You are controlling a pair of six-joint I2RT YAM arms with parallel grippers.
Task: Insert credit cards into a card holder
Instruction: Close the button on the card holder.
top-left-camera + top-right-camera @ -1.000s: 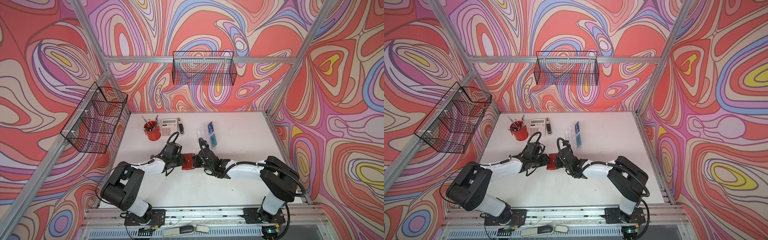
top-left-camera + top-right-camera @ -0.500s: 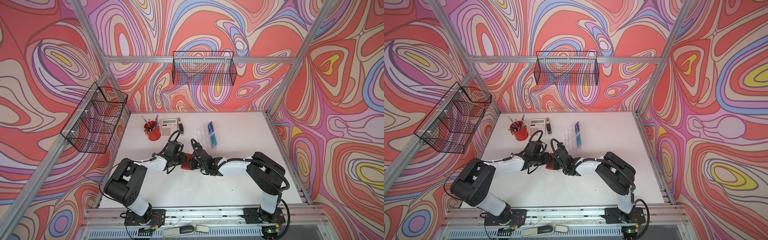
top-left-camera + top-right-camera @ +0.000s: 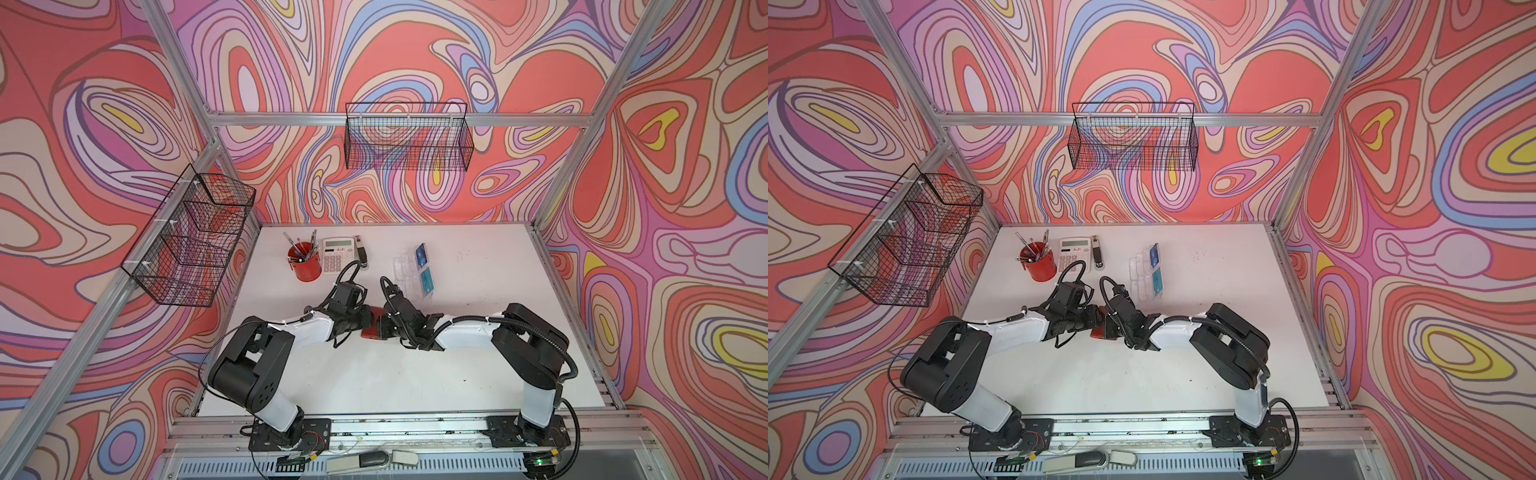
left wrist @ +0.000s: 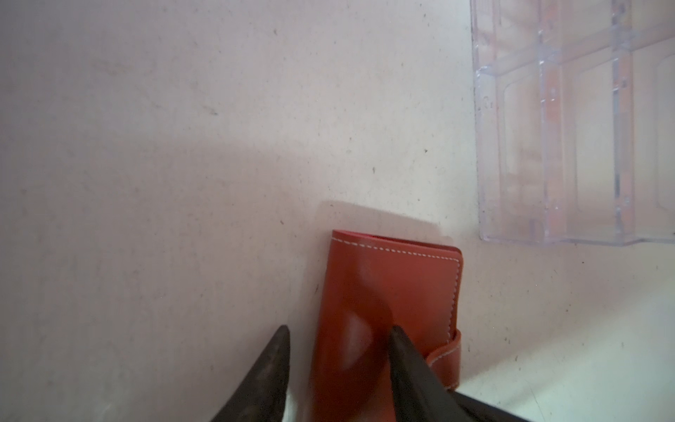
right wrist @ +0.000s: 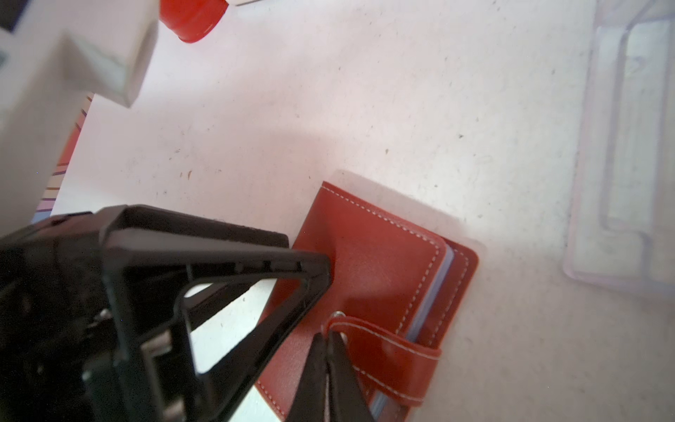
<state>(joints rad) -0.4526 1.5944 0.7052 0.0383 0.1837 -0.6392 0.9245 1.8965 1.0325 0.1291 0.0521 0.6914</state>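
Both arms reach low and inward, meeting mid-tabletop (image 3: 478, 365) at the red card holder (image 5: 380, 255), which lies flat and folded. Left pincer (image 4: 338, 330) is part open: one finger presses the cover, the other sits off its edge. Right pincer (image 5: 327, 338) is closed, tips at the snap tab (image 5: 383, 350); can't tell if the tab is pinched. Clear stand (image 4: 566, 146) is near, with a pen cup, calculator and stapler also on the tabletop. The holder has white stitching.

Your small red leather-look card holder (image 5: 369, 263), edged in white stitching, lies flat and folded over, right under both claws. One finger of the left claw (image 4: 339, 330) rests on its cover near the fold, and the other sits just off it. The holder's strap wraps round the edge where pale lilac sleeves peek out. The strap's free end, beside a metal stud, meets the pinched tips of the right claw (image 5: 327, 338). The blue credit card (image 3: 421, 254) and the teal credit card (image 3: 427, 282) stand tilted beyond the right claw, apart from it. The teal one is nearer.
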